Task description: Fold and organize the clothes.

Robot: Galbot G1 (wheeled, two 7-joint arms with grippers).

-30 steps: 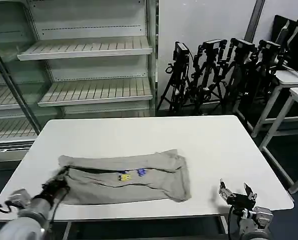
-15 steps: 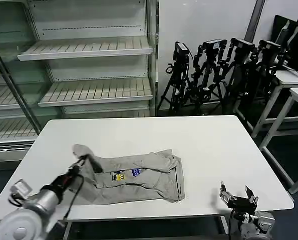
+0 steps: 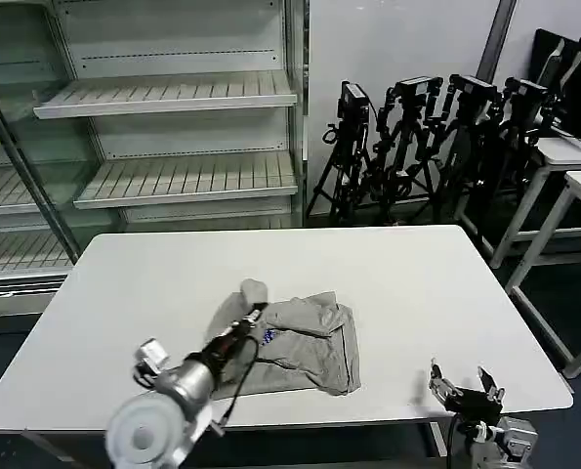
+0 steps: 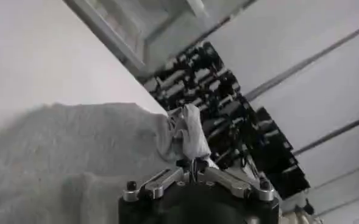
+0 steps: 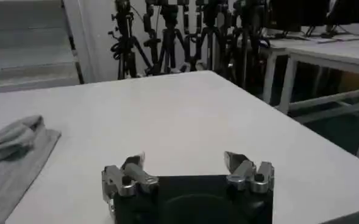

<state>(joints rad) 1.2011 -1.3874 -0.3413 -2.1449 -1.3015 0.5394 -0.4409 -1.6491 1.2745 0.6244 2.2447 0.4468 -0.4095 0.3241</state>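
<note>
Carried rightward since the earlier frames, toward the middle of the table: the left end of the T-shirt (image 3: 305, 337), dragged over the rest of the cloth, so that the spread garment now lies bunched into a shorter heap.

Pinched tight between the left fingers (image 4: 193, 171), a peak of light grey cloth, standing up above the fingertips in the left wrist view. Pressed together on that fold, with no gap showing between them. Behind them the left gripper (image 3: 254, 315), raised a little over the near-centre of the table (image 3: 417, 283), its arm reaching in from the near left edge across the garment's near side.

Below and to the right of the grip, the remainder of the shirt, crumpled on the table with a blue scrap of its chest print (image 3: 268, 336) showing just beside the gripper. Right edge of the cloth lying flat, well apart from the other arm.

Spread wide, the right fingers (image 5: 237, 163), nothing between them. Right gripper (image 3: 463, 387) parked low at the near right corner of the table, apart from the shirt.

Beyond the table, pale shelving (image 3: 173, 98) on the left and a row of black tripods (image 3: 427, 137) on the right.
</note>
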